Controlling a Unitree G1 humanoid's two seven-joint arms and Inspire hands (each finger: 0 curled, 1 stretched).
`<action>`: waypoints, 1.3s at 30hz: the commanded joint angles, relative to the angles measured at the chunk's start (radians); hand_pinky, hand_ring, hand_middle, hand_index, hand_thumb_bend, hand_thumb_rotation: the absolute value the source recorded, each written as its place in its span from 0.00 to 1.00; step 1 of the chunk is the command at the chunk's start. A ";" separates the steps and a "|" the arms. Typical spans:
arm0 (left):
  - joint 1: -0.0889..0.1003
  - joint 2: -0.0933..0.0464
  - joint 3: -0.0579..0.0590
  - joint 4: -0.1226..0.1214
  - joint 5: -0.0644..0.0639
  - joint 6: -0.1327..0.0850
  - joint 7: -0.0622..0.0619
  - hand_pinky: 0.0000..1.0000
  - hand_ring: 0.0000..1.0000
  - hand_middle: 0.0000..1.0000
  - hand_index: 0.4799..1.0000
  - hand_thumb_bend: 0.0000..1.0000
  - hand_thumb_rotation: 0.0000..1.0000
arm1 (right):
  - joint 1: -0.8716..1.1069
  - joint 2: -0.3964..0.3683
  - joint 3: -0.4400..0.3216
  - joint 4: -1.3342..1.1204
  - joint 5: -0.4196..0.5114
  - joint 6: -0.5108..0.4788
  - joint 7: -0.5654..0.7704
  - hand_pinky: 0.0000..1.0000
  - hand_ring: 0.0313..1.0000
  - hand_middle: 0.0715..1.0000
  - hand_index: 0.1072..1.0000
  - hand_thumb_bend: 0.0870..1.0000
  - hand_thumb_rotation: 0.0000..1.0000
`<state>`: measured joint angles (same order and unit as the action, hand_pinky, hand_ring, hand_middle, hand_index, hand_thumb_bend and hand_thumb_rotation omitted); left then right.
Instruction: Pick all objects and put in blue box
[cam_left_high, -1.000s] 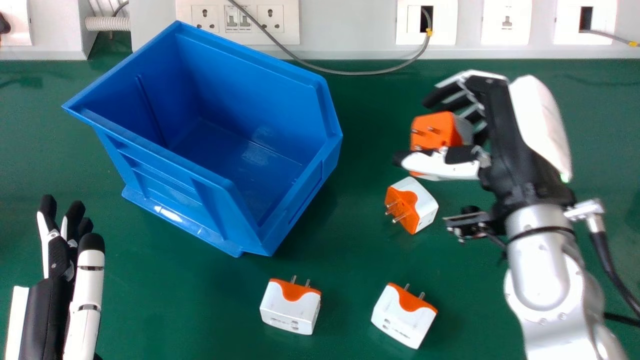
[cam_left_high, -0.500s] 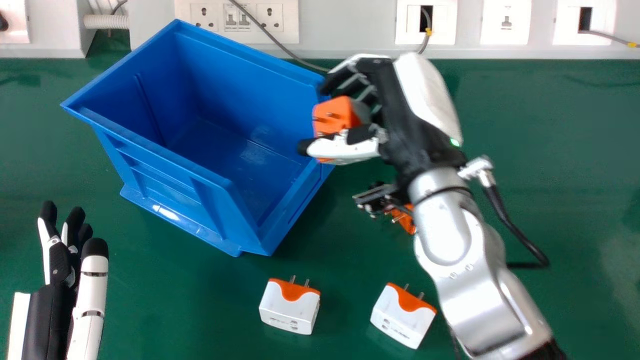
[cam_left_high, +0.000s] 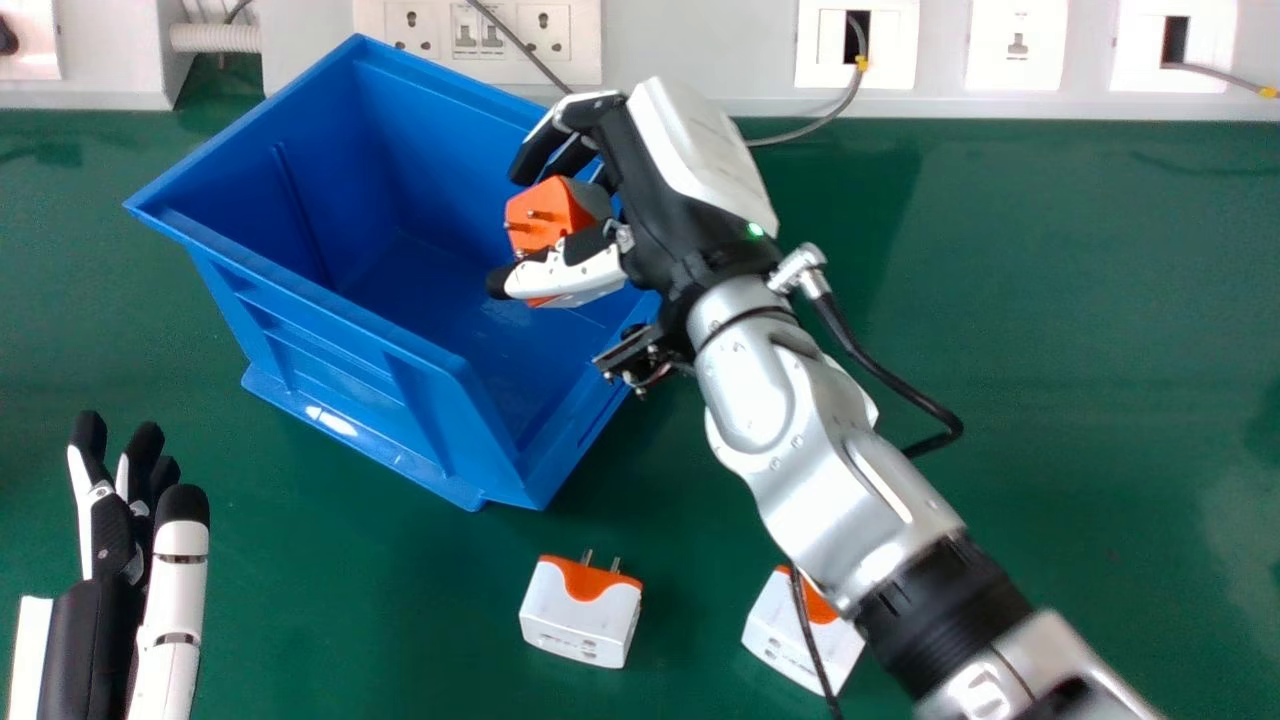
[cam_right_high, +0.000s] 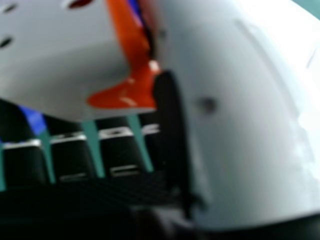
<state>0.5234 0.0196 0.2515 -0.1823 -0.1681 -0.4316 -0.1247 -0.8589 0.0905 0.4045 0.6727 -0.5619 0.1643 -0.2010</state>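
At the far left of the head view the left hand (cam_left_high: 115, 540) lies over the green bench (cam_left_high: 330, 600), fingers extended and released, with a strip of bench top between it and the box. The large open-topped blue plastic box (cam_left_high: 330, 350) sits at an angle, one corner pointing left; its back corner overlaps the white wall trunking (cam_left_high: 700, 60) in the view. Green surface stretches from the box's near side to the bottom edge, and a broad stretch runs right of the right arm (cam_left_high: 830, 480).

Over the right part of the box's opening is an orange-and-white plug adapter with metal prongs (cam_left_high: 545, 215), grasped by the right hand (cam_left_high: 655, 215), its thumb on the near side and bent fingers on the far side. The prongs point leftward, away from the palm. The right hand view shows the adapter's pale body and orange edge close beside the thumb. Inside the box, the blue walls and floor show around the held adapter.

Nearer the bottom edge, a white adapter with an orange prong face (cam_left_high: 580, 620) rests on the bench, apart from the box. Farther right, a second white-and-orange adapter (cam_left_high: 775, 630) rests there, partly hidden by the right arm and a thin black cable (cam_left_high: 812, 640).
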 joint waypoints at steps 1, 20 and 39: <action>0.010 -0.004 -0.001 -0.026 -0.009 -0.023 0.001 1.00 1.00 1.00 1.00 0.34 0.81 | -0.087 0.042 0.001 0.047 0.005 -0.038 -0.024 0.28 0.38 0.46 0.48 0.44 0.00; 0.076 -0.061 -0.022 -0.070 -0.020 -0.020 0.011 1.00 1.00 1.00 1.00 0.35 0.72 | -0.279 0.062 0.150 0.438 -0.125 -0.182 -0.129 0.26 0.35 0.44 0.49 0.46 0.00; 0.057 -0.061 -0.028 -0.062 -0.012 -0.018 0.022 1.00 1.00 1.00 1.00 0.35 0.71 | -0.253 0.042 0.113 0.405 -0.067 -0.209 -0.024 0.64 0.80 0.86 0.80 0.43 0.00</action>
<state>0.5808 -0.0498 0.2204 -0.2266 -0.1862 -0.4374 -0.1049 -1.0883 0.1361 0.5251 1.1104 -0.6358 -0.0411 -0.2320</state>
